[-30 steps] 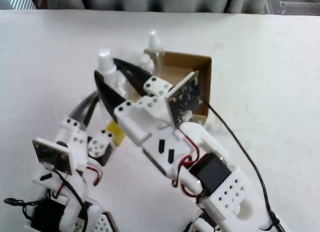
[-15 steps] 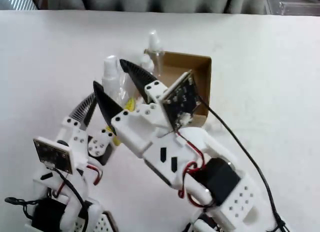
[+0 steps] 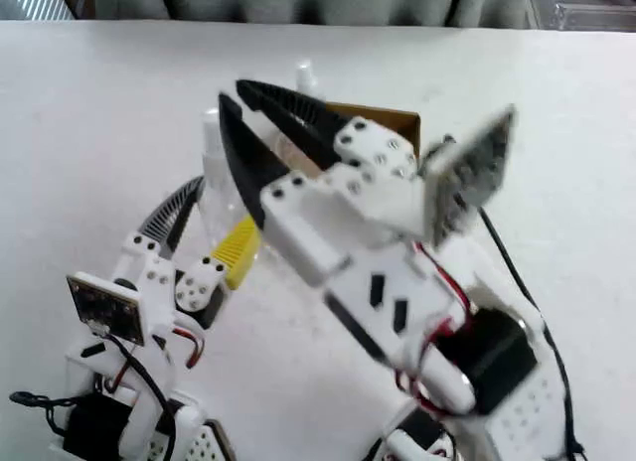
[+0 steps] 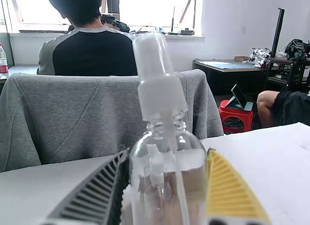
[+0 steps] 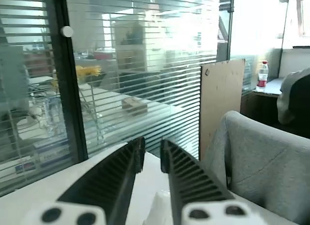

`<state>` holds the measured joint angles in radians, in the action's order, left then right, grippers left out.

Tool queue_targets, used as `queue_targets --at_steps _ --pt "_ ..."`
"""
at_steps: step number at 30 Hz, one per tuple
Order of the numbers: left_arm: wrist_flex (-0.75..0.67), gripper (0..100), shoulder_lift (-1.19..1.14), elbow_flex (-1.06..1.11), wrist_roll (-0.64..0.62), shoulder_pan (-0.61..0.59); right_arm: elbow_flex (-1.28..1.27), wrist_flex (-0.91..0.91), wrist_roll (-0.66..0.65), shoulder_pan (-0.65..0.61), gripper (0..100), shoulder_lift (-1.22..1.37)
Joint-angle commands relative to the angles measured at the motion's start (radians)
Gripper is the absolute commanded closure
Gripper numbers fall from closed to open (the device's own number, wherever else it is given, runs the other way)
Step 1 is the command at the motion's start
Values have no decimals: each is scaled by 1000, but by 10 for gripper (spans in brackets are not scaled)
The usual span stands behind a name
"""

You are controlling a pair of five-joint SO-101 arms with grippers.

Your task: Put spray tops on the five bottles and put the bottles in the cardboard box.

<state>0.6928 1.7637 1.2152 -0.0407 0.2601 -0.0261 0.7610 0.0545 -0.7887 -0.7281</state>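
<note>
A clear bottle (image 3: 214, 183) with a white spray top (image 3: 211, 123) stands upright just left of the cardboard box (image 3: 397, 123). My left gripper (image 3: 224, 208) is shut on its body, grey finger on one side and yellow finger on the other. The left wrist view shows this bottle (image 4: 167, 171) and its spray top (image 4: 157, 84) between the fingers of the left gripper (image 4: 168, 154). My right gripper (image 3: 232, 93) hangs above the bottle and box, black fingers a narrow gap apart and holding nothing, and the right gripper (image 5: 152, 147) points out at the room. Another spray top (image 3: 306, 76) pokes up from the box.
The white table (image 3: 89, 113) stretches open to the left and right of the box. A clear plastic container (image 3: 586, 9) sits at the far right edge. A chair back under grey cloth (image 4: 58, 118) stands along the table's far side.
The right gripper opened off the bottle's spray top, rose and tilted upward, and its fingers drew close together. The left gripper stayed shut on the bottle.
</note>
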Motion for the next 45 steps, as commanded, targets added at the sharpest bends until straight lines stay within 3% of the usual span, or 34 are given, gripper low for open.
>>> queue_targets --at_steps 1,8,27,45 --pt "0 980 12 -11 2 -7 112 4 12 22 977 107" --pt "2 980 12 -11 2 -7 270 27 11 24 984 303" --pt "0 980 12 -11 3 -7 534 545 69 -4 984 372" --pt "2 980 12 -11 2 -7 586 496 68 28 984 398"
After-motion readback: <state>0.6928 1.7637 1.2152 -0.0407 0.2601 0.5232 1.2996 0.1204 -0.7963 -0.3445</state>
